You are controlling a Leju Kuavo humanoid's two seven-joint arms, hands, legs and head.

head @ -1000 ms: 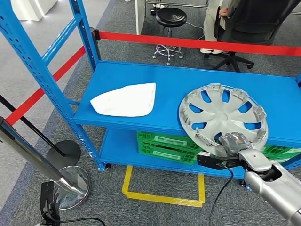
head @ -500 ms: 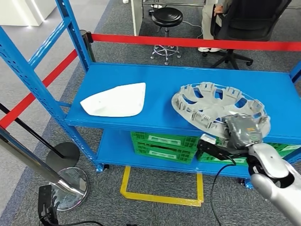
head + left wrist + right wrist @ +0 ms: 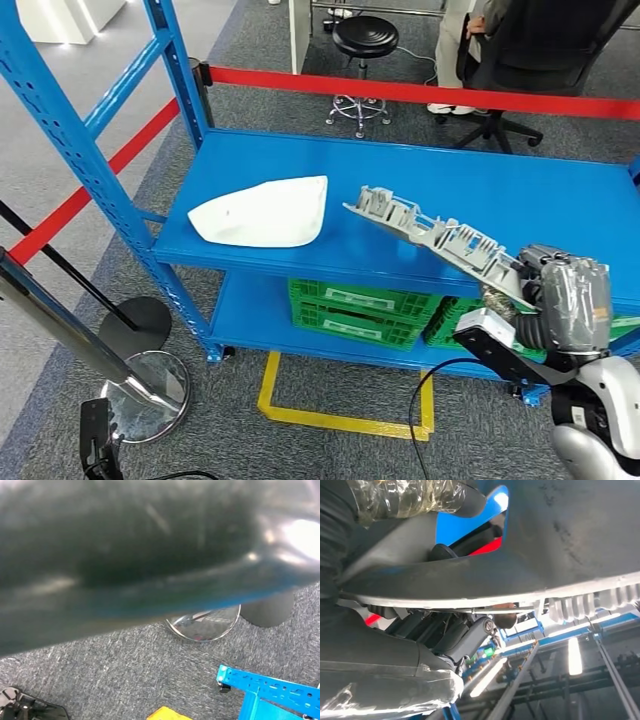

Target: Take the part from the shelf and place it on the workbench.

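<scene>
Right hand [image 3: 564,303] grips the near rim of the silver wheel cover [image 3: 430,237], held edge-on and tilted above the blue shelf [image 3: 453,185], apart from its surface. White panel [image 3: 263,212] lies flat on the shelf. Left hand: state cannot be told.

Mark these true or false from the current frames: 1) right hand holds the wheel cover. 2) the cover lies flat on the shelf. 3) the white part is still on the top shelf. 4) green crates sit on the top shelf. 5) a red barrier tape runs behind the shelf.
1) True: the right hand grips the wheel cover at its near rim.
2) False: it is tilted, seen nearly edge-on, far edge raised above the shelf.
3) True: the white part lies on the top level.
4) False: the green crates sit on the lower level.
5) True: red tape runs behind.
</scene>
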